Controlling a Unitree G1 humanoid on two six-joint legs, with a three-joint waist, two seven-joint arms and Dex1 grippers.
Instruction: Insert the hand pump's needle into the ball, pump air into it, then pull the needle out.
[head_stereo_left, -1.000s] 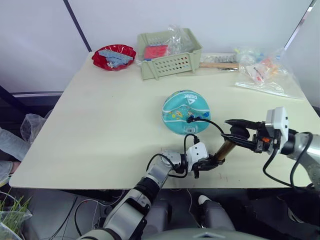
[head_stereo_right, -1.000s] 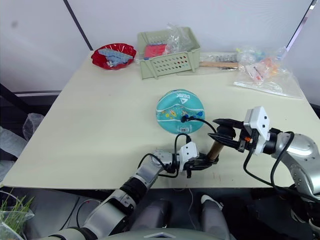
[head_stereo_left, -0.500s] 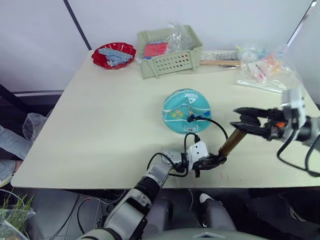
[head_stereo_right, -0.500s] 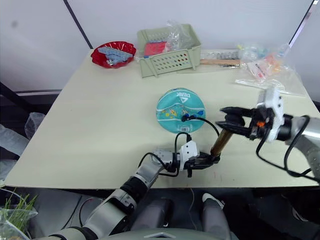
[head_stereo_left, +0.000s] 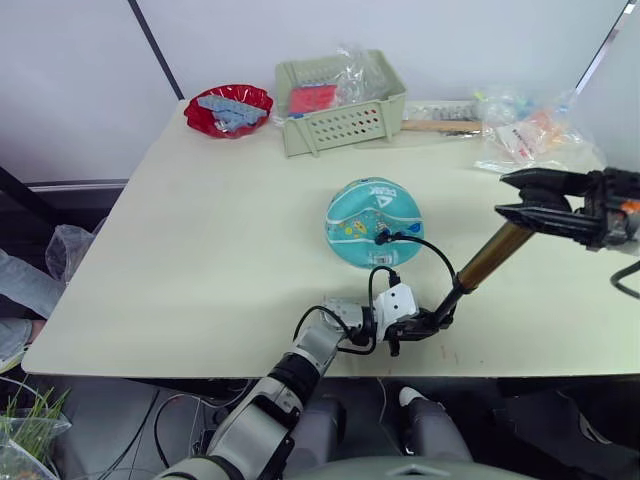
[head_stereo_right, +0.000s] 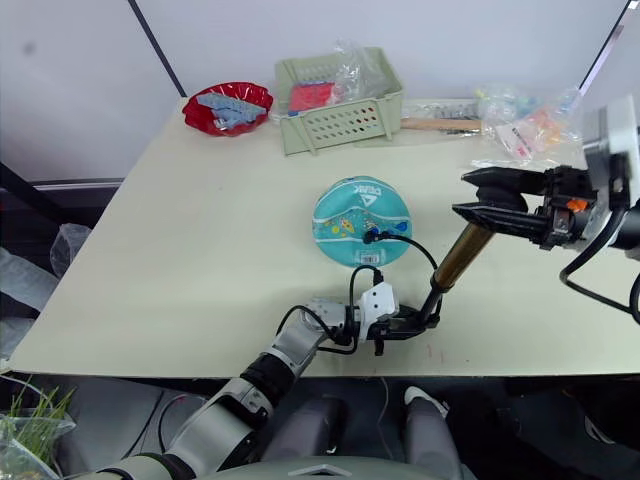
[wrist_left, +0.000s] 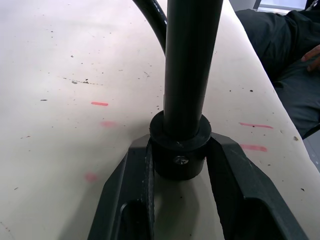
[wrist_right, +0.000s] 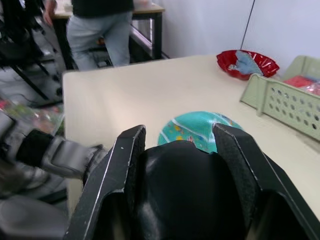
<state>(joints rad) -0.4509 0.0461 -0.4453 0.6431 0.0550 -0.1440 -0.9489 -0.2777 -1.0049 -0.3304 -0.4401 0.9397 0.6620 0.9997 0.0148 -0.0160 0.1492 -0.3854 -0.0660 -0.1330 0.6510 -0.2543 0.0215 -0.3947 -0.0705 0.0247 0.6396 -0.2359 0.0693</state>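
Observation:
The teal ball (head_stereo_left: 373, 222) rests mid-table. The thin black hose (head_stereo_left: 432, 250) arcs from a spot on the ball's near side to the hand pump (head_stereo_left: 492, 257); the needle is too small to make out there. The pump slants up to the right, with its gold barrel drawn away along a bare black rod (head_stereo_left: 452, 298). My left gripper (head_stereo_left: 432, 322) is shut on the pump's black lower end (wrist_left: 179, 155) at the table's front edge. My right gripper (head_stereo_left: 525, 197) is shut on the pump's black top end (wrist_right: 187, 200), held above the table to the right of the ball (wrist_right: 200, 127).
A red bowl (head_stereo_left: 228, 112) and a green basket (head_stereo_left: 340, 105) stand at the back of the table. Plastic bags (head_stereo_left: 530, 140) and a wooden stick (head_stereo_left: 440, 128) lie back right. A person (wrist_right: 100, 30) stands beyond the table.
My right gripper has risen and moved right, away from the left one, pulling the gold barrel out along the black rod. The left gripper and the ball have stayed put.

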